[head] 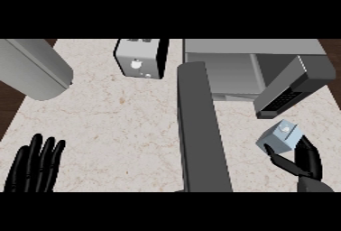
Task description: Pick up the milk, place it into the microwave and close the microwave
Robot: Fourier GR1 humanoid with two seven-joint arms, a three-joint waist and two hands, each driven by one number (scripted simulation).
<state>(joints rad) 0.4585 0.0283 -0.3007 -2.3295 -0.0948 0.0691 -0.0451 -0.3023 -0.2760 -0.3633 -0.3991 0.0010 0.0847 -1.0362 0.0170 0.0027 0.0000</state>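
Note:
The milk (282,136) is a small pale blue-grey carton with a white cap, low on the right side of the counter. My right hand (301,163) is curled round it from below, thumb on its left and fingers on its right. Behind it the microwave (226,67) stands open, its grey cavity showing. Its door (290,88) hangs out toward me, the dark keypad panel on the cavity's right. My left hand (34,167) rests open, fingers up, at the lower left.
A white toaster (140,57) stands at the back centre. The microwave's long dark grey door (200,131) runs down the counter's middle. A pale grey cylinder (33,67) slants across the back left corner. The marbled counter (113,126) spreads between them.

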